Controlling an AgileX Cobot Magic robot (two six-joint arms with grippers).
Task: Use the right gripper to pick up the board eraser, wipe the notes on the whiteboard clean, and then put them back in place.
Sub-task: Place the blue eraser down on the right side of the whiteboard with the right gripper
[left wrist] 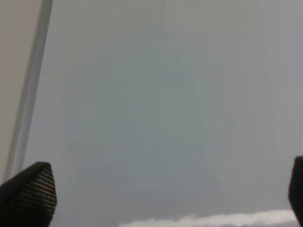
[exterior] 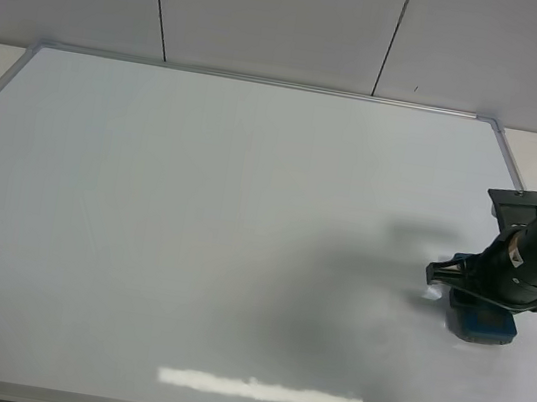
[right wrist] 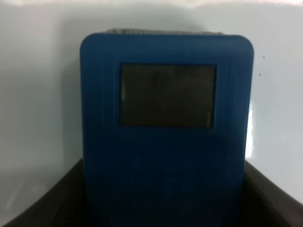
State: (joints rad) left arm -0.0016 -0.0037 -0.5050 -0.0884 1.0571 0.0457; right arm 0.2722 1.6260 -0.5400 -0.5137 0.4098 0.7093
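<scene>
Where the right arm reaches in from the right edge of the high view, the right gripper (exterior: 482,294) is closed tight on the board eraser (exterior: 481,322), its dark fingers pressed against the eraser's two sides. The eraser is a blue rounded rectangular block lying flat on the whiteboard (exterior: 221,245), close to the board's right-hand frame and roughly midway between the far and near edges. Only its lower half shows beneath the gripper in the high view, with a small bright glint on the board just beside it.

In the right wrist view the board eraser (right wrist: 165,137) fills most of the picture: a deep blue body with a darker rectangular patch set into its upper face, and a thin strip of grey felt showing past its far end. The gripper's black fingers (right wrist: 45,203) flank it on either side, touching its edges, with glossy white board around it.

The board's surface reads clean in the high view, showing only soft shadows near the arm and two long streaks of reflected light along the near edge.

The left gripper (left wrist: 161,198) hangs over the board with its fingertips (left wrist: 28,194) wide apart and nothing between them; the silver frame (left wrist: 28,94) runs beside one fingertip.
</scene>
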